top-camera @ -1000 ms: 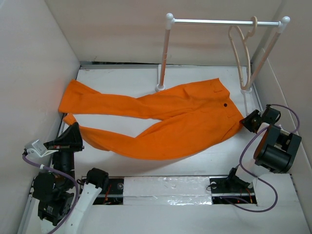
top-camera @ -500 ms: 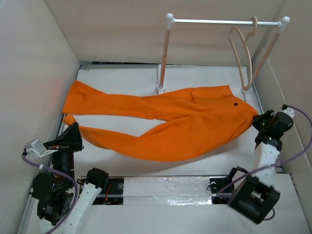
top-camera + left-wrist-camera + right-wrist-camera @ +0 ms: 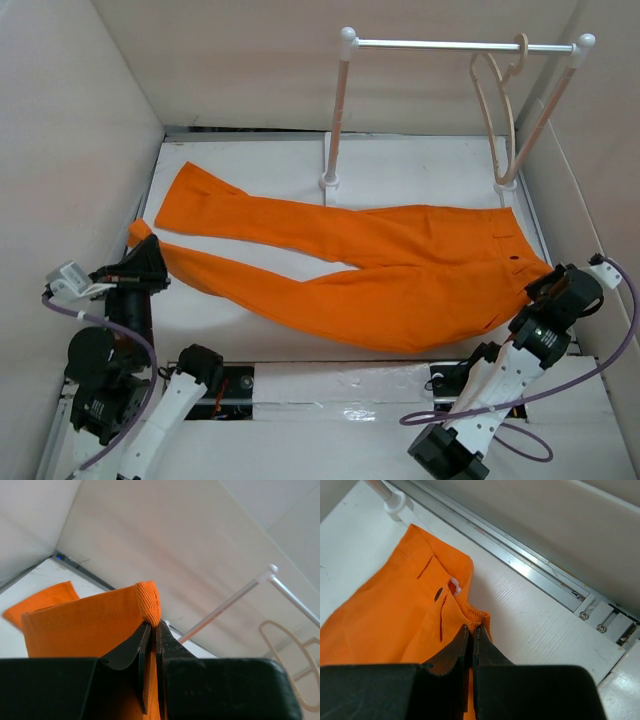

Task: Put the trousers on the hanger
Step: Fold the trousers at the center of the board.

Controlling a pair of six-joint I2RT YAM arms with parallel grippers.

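The orange trousers (image 3: 370,270) lie spread across the table, legs to the left, waist to the right. My left gripper (image 3: 143,262) is shut on the hem of the near leg (image 3: 100,625); its jaws pinch the fabric edge (image 3: 152,625). My right gripper (image 3: 545,288) is shut on the waistband (image 3: 395,625) beside the dark button (image 3: 439,594); its jaws meet on the cloth (image 3: 471,627). The beige hanger (image 3: 497,105) hangs by its hook from the rod at the back right, also seen in the left wrist view (image 3: 290,650).
A white rack (image 3: 338,110) with a metal rod (image 3: 450,45) stands at the back, its feet on the table. White walls (image 3: 70,170) enclose the table on three sides. A metal rail (image 3: 530,570) runs along the right edge.
My right gripper has pulled the waist of the trousers toward the near right corner. The trousers have slid and stretched out flatter. My left gripper has kept hold of the leg hem.
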